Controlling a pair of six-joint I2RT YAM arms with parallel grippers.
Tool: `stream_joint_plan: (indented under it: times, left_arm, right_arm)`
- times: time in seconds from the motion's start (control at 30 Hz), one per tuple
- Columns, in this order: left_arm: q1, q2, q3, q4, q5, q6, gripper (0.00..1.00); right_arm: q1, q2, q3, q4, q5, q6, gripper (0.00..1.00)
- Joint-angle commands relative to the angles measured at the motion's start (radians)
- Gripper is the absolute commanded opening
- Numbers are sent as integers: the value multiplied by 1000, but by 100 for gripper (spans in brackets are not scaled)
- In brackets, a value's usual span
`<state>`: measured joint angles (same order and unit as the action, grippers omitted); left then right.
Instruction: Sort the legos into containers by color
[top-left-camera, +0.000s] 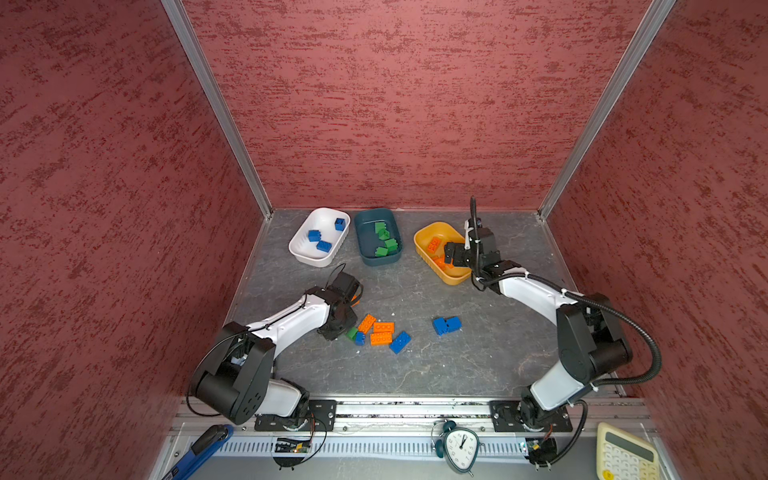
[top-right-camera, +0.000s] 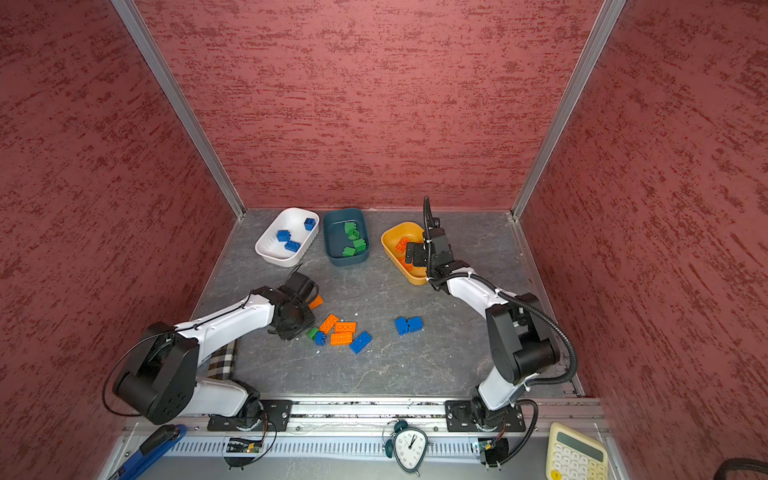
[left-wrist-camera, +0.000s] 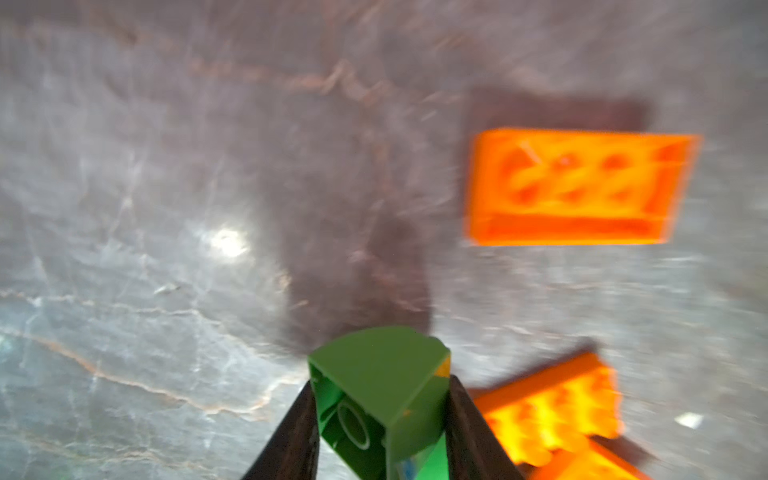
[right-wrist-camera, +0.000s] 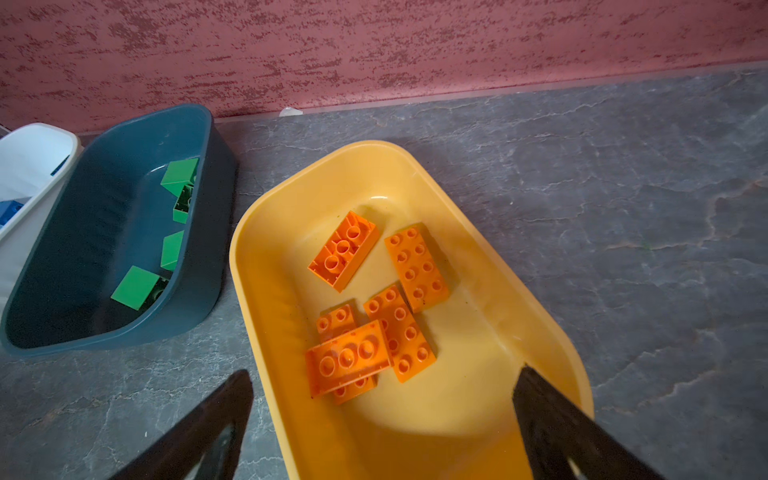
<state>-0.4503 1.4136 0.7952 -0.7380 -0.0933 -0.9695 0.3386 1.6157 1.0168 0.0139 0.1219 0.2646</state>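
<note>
Green lego (left-wrist-camera: 388, 386) between left claw (left-wrist-camera: 382, 384) jaws

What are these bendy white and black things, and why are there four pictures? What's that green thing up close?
Those are two robot arms, a left arm and a right arm, fixed at the front edge. Two pictures look down from above, side by side like two eyes. The other two come from little cameras on each arm's wrist, showing its pinching tool close up. On the table stand three tubs: the white tub holds blue bricks, the teal tub green bricks, the yellow tub orange bricks. Other loose bricks lie in the middle. The left tool pinches a green brick. The right tool is open and empty above the yellow tub.
</note>
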Motion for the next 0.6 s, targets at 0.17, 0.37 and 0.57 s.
stream_joint_plan:
  times: [0.17, 0.37, 0.57]
  left_arm:
    - [-16, 136, 316, 88, -71, 201, 36]
    - [-4, 369, 629, 159, -65, 330, 36]
    - [54, 608, 910, 181, 25, 365, 36]
  right_arm:
    - [0, -123, -85, 76, 13, 10, 99]
    - [1, -203, -123, 72, 37, 5, 99]
    - [0, -280, -172, 51, 62, -2, 99]
